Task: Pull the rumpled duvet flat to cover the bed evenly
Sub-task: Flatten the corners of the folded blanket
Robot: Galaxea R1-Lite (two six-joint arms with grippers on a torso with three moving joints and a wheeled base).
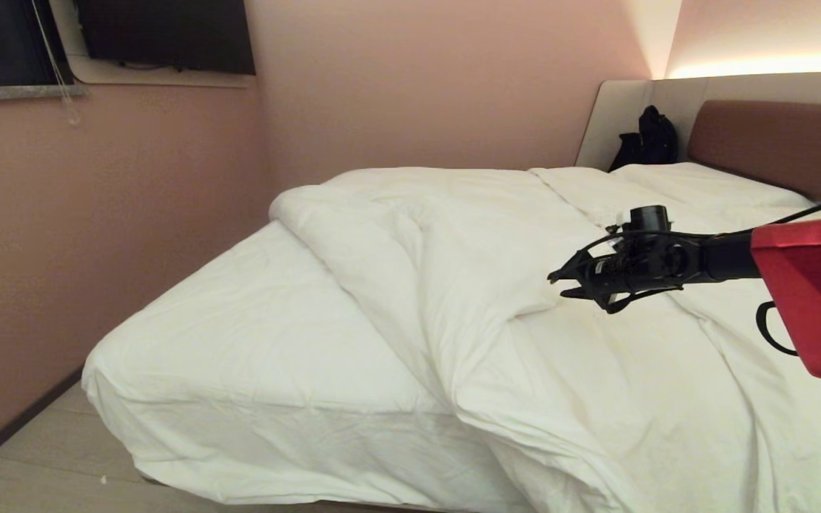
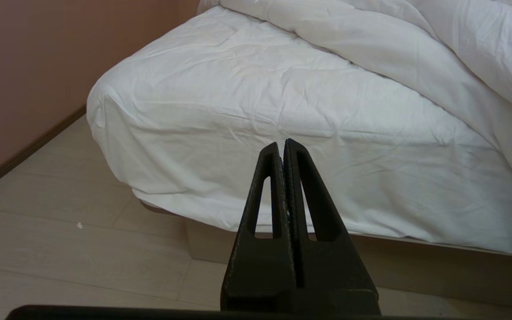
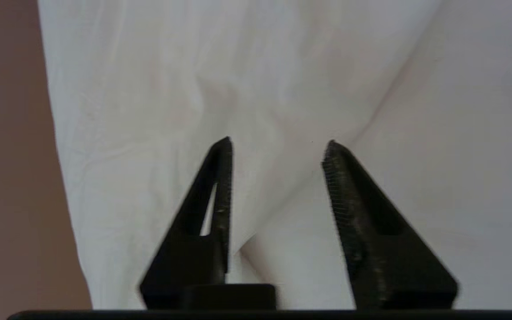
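The duvet (image 1: 524, 285) is big, white and puffy. It lies on the bed (image 1: 239, 342) but it does not cover all of it. It is bunched up in a long fold that runs from the far left side of the bed down to the near edge. It fills the right part of the bed and hangs over the near edge there. The left part of the bed near the foot corner is bare, and only the thin white sheet shows there.

The right gripper (image 1: 560, 281) hangs in the air over the middle of the duvet. Its two fingers stand apart with nothing between them, and in the right wrist view the white cloth lies below them. It does not touch the duvet as far as one can tell.

The left gripper (image 2: 281, 146) is held back from the bed, out of the head camera's view. Its fingers are pressed together and hold nothing.

At the far end is a brown headboard (image 1: 774, 142). A black bag (image 1: 649, 139) sits by it. A pink wall (image 1: 97, 228) runs along the left side of the bed.
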